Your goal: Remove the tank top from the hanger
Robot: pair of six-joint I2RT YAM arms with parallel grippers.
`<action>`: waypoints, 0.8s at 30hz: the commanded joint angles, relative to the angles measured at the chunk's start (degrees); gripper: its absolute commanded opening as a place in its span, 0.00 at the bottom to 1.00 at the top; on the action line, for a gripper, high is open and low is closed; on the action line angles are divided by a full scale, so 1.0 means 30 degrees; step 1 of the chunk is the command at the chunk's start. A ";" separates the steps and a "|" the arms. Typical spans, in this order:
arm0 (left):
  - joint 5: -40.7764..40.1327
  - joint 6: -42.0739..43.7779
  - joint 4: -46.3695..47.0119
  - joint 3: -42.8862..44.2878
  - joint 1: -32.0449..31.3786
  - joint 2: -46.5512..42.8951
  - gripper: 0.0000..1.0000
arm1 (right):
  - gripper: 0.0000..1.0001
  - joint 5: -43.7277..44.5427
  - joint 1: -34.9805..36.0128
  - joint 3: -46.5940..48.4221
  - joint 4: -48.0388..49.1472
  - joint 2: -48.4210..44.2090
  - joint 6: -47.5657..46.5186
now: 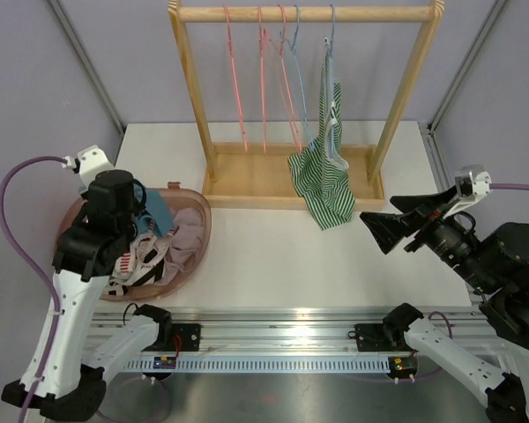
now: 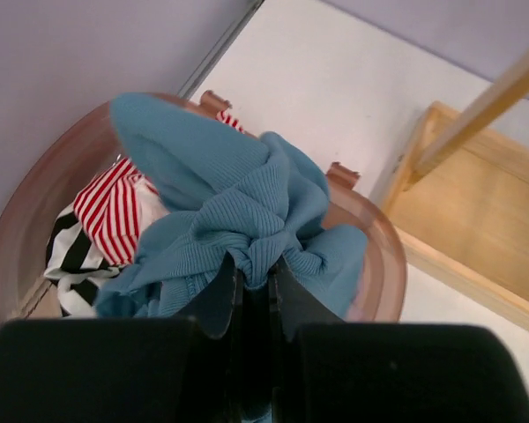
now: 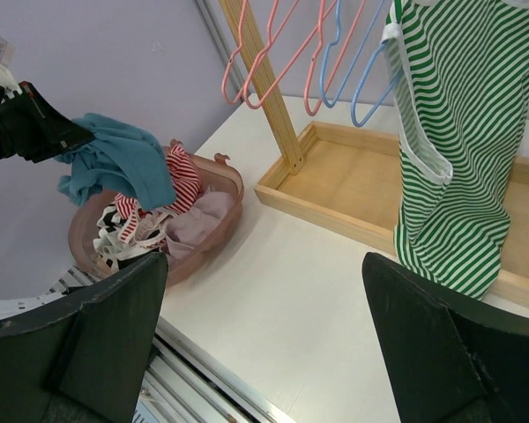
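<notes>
Left gripper (image 2: 256, 280) clamped tight on a blue garment (image 2: 220, 194), held over the pink basket (image 1: 203, 225) of mixed laundry. Wooden rack (image 1: 190, 88) mid-table, pink hangers (image 1: 263, 88) on its rail. Green-striped tank top (image 1: 322, 176) hangs at the rack's right end, apparently from a light-blue hanger (image 3: 354, 110); strap contact hard to make out. Right gripper (image 3: 260, 273) fingers wide apart, empty, near the top's hem, not touching.

The left arm (image 1: 63, 300) rises from its base and bends at the elbow. The left gripper (image 2: 254, 269) points mostly sideways, jaws closed on blue cloth (image 2: 229, 203). The right arm (image 1: 502, 264) reaches inward, and the right gripper (image 1: 377, 211) is spread wide, holding nothing.
</notes>
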 commanded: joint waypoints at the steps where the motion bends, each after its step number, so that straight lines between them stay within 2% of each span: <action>1: 0.3402 0.1112 0.1358 -0.0936 0.3335 0.0265 0.00 | 0.99 0.0460 0.0123 0.0512 0.0801 0.1493 -0.0092; 2: 0.4017 0.1229 0.1478 -0.1462 0.4074 0.0470 0.00 | 0.99 0.0606 0.0123 0.0630 0.0684 0.1759 -0.0092; 3: 0.5329 0.1549 0.1566 -0.1670 0.4691 0.0704 0.29 | 1.00 0.0694 0.0123 0.0747 0.0567 0.2081 -0.0092; 5: 0.6362 0.1727 0.1246 -0.1876 0.6099 0.1233 0.59 | 1.00 0.1826 0.0123 0.1186 -0.0103 0.3047 -0.0063; 6: 0.6396 0.1728 0.1187 -0.2138 0.6538 0.1234 0.97 | 0.99 0.2244 0.0123 0.1391 -0.0398 0.3399 -0.0034; 10: 0.6250 0.1875 0.0516 -0.1528 0.6865 0.0767 0.99 | 1.00 0.4704 0.0123 0.2648 -0.1308 0.5301 0.0142; 13: 0.7329 0.2371 0.0132 -0.0385 0.6865 -0.0199 0.99 | 0.99 0.6492 0.0123 0.3643 -0.1456 0.6327 -0.0091; 16: 1.0926 0.3162 0.0277 0.0201 0.6836 -0.0962 0.99 | 0.99 0.8046 0.0152 0.4844 -0.1397 0.7410 -0.0558; 17: 1.3316 0.3512 0.0365 0.0174 0.6836 -0.1108 0.99 | 0.99 0.8310 0.0123 0.5198 -0.1368 0.7764 -0.0735; 20: 1.7686 0.3954 0.0832 -0.0555 0.6807 -0.1255 0.99 | 0.99 0.8399 0.0123 0.6924 -0.1571 0.9374 -0.1321; 24: 2.0601 0.3809 0.2675 -0.2751 0.5932 -0.1841 0.99 | 0.99 0.8810 0.0064 0.9474 -0.1982 1.1922 -0.2140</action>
